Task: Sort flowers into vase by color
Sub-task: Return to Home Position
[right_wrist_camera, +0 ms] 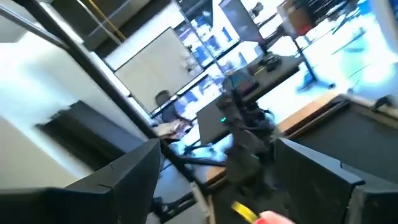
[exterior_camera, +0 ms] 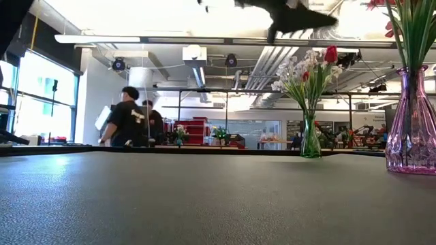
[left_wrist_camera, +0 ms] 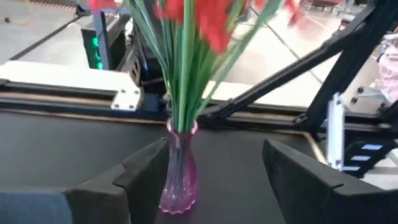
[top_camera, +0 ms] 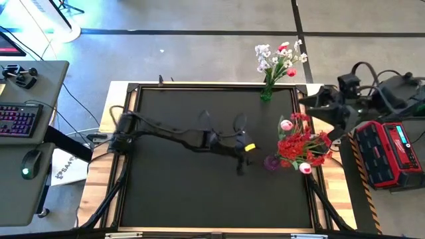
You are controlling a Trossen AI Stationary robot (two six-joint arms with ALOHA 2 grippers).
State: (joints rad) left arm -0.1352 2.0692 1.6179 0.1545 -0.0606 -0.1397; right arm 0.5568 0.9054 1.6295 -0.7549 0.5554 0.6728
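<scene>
A pink glass vase [top_camera: 271, 162] [left_wrist_camera: 180, 183] [exterior_camera: 411, 133] stands near the table's right edge and holds red blossoms [top_camera: 300, 145] and pink tulips. A green glass vase [top_camera: 265, 93] [exterior_camera: 310, 143] at the far edge holds white sprigs and red tulips [top_camera: 279, 58]. My left gripper [top_camera: 249, 154] [left_wrist_camera: 214, 155] is open and empty, raised above the table a little to the left of the pink vase and facing it. My right gripper [top_camera: 327, 109] [right_wrist_camera: 214, 162] is open and empty, raised over the table's right edge.
The dark mat [top_camera: 199, 192] is framed by a black rail [top_camera: 129, 133]. A red and black box [top_camera: 388, 153] sits off the right side, a desk with keyboard [top_camera: 16, 119] off the left. People [exterior_camera: 129, 116] stand in the room behind.
</scene>
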